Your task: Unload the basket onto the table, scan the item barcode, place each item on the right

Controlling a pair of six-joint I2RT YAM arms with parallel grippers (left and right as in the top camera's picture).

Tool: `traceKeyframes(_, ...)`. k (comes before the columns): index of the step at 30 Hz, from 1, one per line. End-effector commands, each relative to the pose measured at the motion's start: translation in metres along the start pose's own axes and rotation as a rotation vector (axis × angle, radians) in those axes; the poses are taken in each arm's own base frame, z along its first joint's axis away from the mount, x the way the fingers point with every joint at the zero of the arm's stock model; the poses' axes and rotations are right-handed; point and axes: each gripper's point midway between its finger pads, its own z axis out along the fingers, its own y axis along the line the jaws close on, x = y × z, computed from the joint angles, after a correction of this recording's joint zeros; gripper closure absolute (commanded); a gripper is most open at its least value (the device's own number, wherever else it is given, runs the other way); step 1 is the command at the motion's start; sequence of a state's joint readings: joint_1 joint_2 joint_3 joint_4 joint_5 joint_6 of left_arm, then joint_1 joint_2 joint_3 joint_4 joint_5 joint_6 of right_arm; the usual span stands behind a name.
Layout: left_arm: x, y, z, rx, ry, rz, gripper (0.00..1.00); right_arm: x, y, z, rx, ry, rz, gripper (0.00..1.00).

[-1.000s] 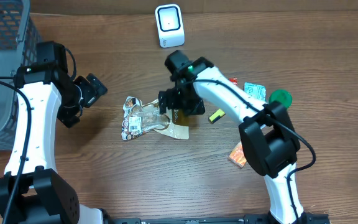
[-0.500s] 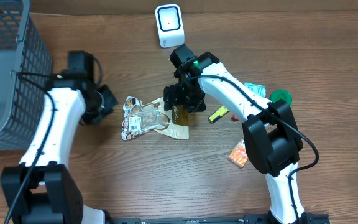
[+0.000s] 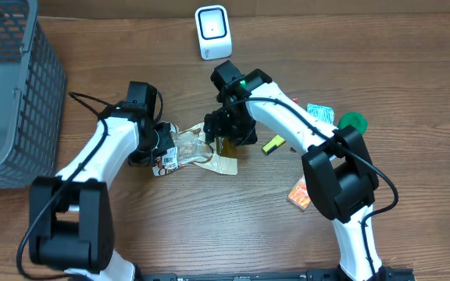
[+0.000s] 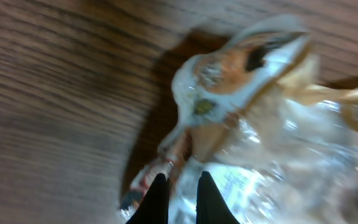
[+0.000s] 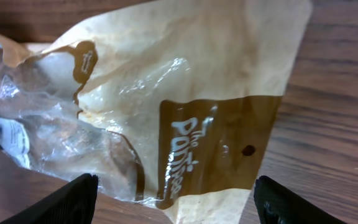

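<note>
I see the bag [image 3: 194,150], clear plastic at one end and tan paper with a brown label at the other, lying flat near the middle of the tabletop [image 3: 209,234], well apart from the white scanner [image 3: 212,31] at the far edge. My left claw [image 4: 180,196] is pinched closed at the bag's crinkled clear end, too blurred for me to tell whether it touches, while my right claw [image 5: 178,199] is spread wide over the tan end. A grey basket [image 3: 6,86] fills the far left corner.
</note>
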State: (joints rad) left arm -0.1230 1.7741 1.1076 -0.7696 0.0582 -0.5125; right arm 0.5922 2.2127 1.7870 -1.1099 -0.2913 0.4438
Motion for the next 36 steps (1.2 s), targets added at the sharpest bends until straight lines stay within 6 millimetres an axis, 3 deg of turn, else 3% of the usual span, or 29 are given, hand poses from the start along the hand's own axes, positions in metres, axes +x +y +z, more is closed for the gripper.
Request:
traceKeyframes(1, 0.006, 0.011, 0.021, -0.061, 0.044, 0.022, 0.96, 0.003, 0.009, -0.011, -0.015, -0.024, -0.023, 0.18)
traceKeyframes(7, 0.019, 0.020, 0.050, -0.106, 0.131, 0.041, 0.96, 0.006, 0.007, -0.001, -0.014, -0.020, 0.002, 0.18)
traceKeyframes(11, 0.024, 0.023, 0.058, -0.120, 0.158, 0.047, 0.96, 0.006, 0.010, 0.010, -0.056, -0.019, -0.004, 0.18)
traceKeyframes(20, 0.023, 0.022, 0.059, -0.117, 0.154, 0.059, 0.96, 0.014, 0.050, 0.014, -0.290, 0.029, -0.055, 0.33)
traceKeyframes(25, 0.023, 0.022, 0.059, -0.117, 0.154, 0.059, 0.96, 0.013, 0.056, 0.012, -0.320, 0.028, -0.073, 0.62)
traceKeyframes(28, 0.023, 0.021, 0.058, -0.108, 0.159, 0.080, 0.96, 0.014, 0.055, 0.012, -0.318, 0.029, -0.084, 0.74)
traceKeyframes(32, 0.010, 0.016, 0.047, -0.097, 0.140, 0.105, 0.96, 0.014, 0.055, 0.012, -0.318, 0.023, -0.120, 0.75)
traceKeyframes(36, -0.020, 0.011, 0.024, -0.093, 0.091, 0.090, 0.96, 0.013, 0.055, 0.012, -0.318, 0.018, -0.148, 0.77)
